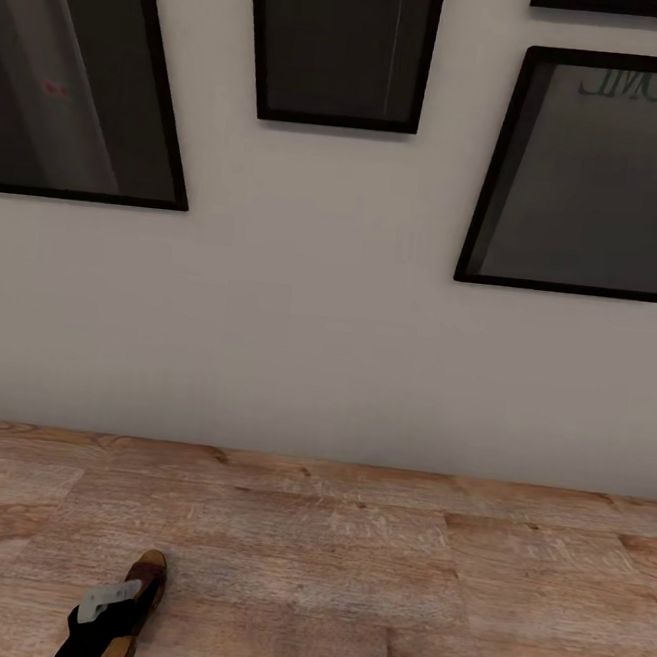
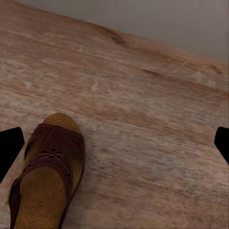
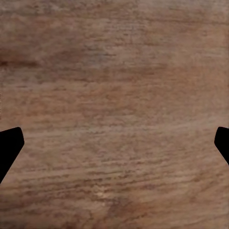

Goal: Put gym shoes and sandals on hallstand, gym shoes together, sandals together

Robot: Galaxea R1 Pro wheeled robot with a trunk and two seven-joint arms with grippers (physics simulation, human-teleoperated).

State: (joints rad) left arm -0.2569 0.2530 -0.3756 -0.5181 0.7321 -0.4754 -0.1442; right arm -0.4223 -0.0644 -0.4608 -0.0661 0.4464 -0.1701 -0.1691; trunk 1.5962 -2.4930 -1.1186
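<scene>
1. Writing: the framed picture (image 1: 595,173) at the head view's right carries faint dark lettering near its top edge, mirrored and seemingly reading "HOME".
2. Count on the wall (image 1: 310,317): four dark, black-framed pictures, cut off at the edges of the head view, hang on the plain off-white surface.
3. Count of footwear: one sandal (image 2: 47,176) is in sight, lying on the corridor floor (image 1: 345,571) near the head view's lower left, toe pointing toward the wall.
4. Sandal material: brown leather strap with a cut-out flower pattern, tan suede-like insole, rounded toe.
5. Floor: light brown wood planks with clear grain and darker knots, meeting the wall in a straight line.
6. Left gripper (image 1: 106,603): it sits over the sandal in the head view; the left wrist view shows its two black fingertips (image 2: 10,145) spread wide apart, the sandal lying beside one of them, not pinched.
7. Right gripper (image 3: 114,143): its dark fingertips (image 3: 9,148) are likewise spread wide, with bare floor planks between them.
</scene>
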